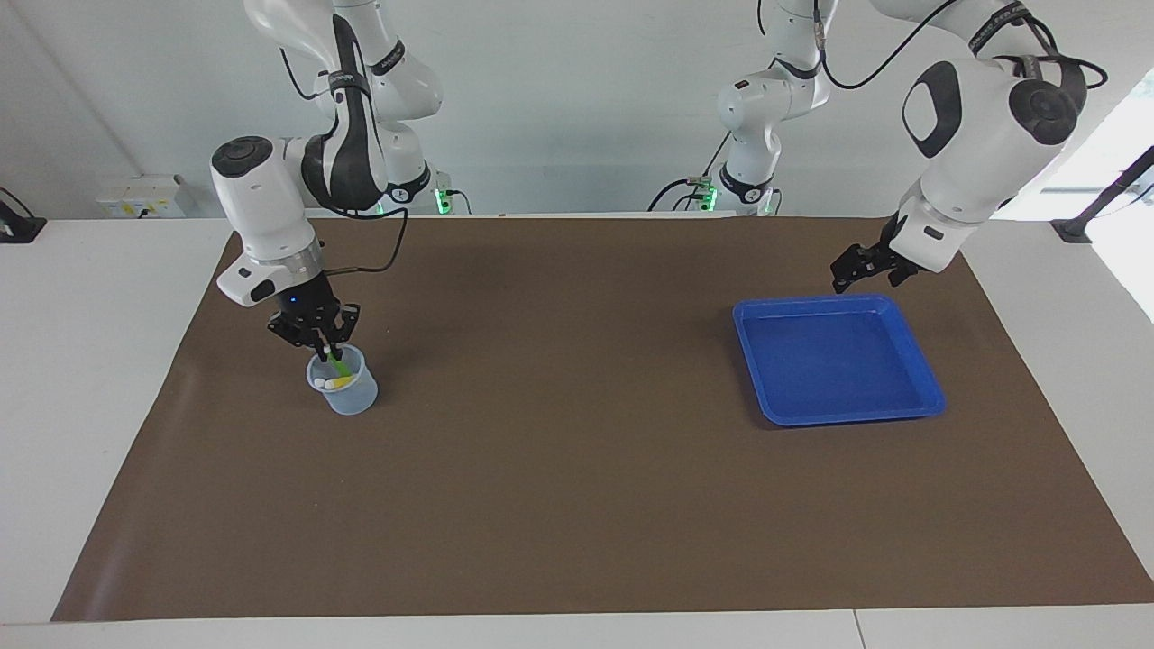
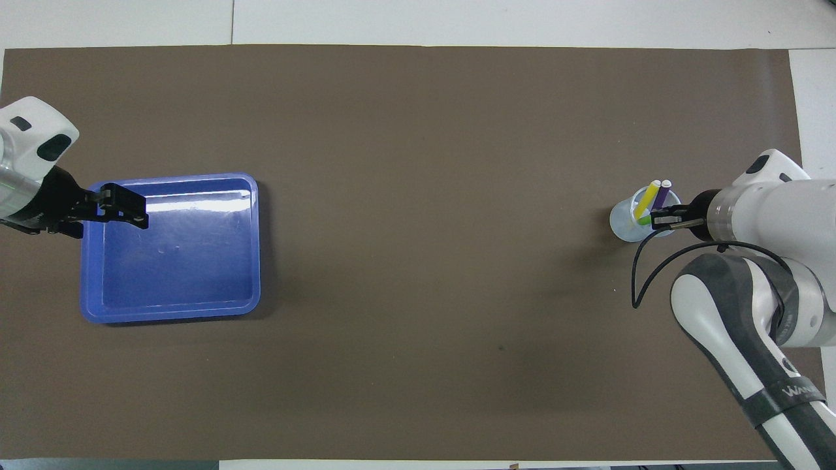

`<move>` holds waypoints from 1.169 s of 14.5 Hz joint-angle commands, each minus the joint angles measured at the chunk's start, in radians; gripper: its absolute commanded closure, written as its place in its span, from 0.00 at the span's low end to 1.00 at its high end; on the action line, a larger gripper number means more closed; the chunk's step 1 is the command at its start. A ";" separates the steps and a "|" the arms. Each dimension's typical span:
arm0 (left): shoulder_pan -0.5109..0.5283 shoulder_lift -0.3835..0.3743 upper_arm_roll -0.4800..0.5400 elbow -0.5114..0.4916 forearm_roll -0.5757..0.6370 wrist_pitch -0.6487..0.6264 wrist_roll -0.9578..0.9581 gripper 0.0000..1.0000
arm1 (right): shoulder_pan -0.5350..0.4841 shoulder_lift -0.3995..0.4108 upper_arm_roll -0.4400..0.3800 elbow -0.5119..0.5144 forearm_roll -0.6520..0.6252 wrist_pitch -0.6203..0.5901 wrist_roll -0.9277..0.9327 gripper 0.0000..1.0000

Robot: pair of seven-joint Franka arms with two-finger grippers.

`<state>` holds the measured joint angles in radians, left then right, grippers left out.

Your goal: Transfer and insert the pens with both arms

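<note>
Three pens stand together in a small clear cup [image 1: 343,383] toward the right arm's end of the brown mat [image 1: 577,505]; the yellow pen [image 2: 646,199] and the purple pen [image 2: 661,194] lean side by side with their pale cap ends up and clear of the rim; the green pen [image 1: 341,365] sits lower, slanting down into the cup, with only a short stretch of it showing above the rim; the right gripper [image 1: 323,341] is directly over the cup with its fingertips close about the top of the green pen, pinching it or just letting it go; which of the two cannot be told from here; the blue tray [image 1: 920,361] lies well apart from the cup, toward the left arm's end of the mat, and nothing can be seen in it; the left gripper [image 1: 861,268] hangs in the air over the tray's edge on the robots' side, its fingers spread and holding nothing; this arm is still moving away from the tray; judging by the bare tray and the three pens in the cup, the carrying across is done and the last insertion is all but complete; what seems left is for the right gripper to release the green pen fully and lift away from the cup without tipping it or dragging a pen out.
</note>
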<state>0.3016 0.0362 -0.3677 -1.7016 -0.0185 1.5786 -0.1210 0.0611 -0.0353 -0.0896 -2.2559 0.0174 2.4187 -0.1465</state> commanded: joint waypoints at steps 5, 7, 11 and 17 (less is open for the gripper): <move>0.013 -0.007 -0.002 0.129 0.019 -0.132 0.003 0.00 | -0.006 -0.005 -0.027 0.041 0.018 -0.004 -0.016 0.00; 0.011 -0.033 -0.004 0.126 0.019 -0.132 0.000 0.00 | -0.006 -0.005 -0.028 0.091 0.018 -0.065 -0.015 0.00; -0.012 -0.058 -0.004 0.093 0.017 -0.128 -0.005 0.00 | -0.007 0.002 -0.033 0.251 -0.002 -0.264 -0.011 0.00; -0.405 -0.055 0.379 0.114 0.019 -0.124 -0.037 0.00 | -0.006 0.057 -0.025 0.554 -0.076 -0.597 0.076 0.00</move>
<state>0.0084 -0.0035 -0.1025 -1.5887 -0.0172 1.4575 -0.1447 0.0600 -0.0235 -0.1215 -1.8077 -0.0355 1.9055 -0.0987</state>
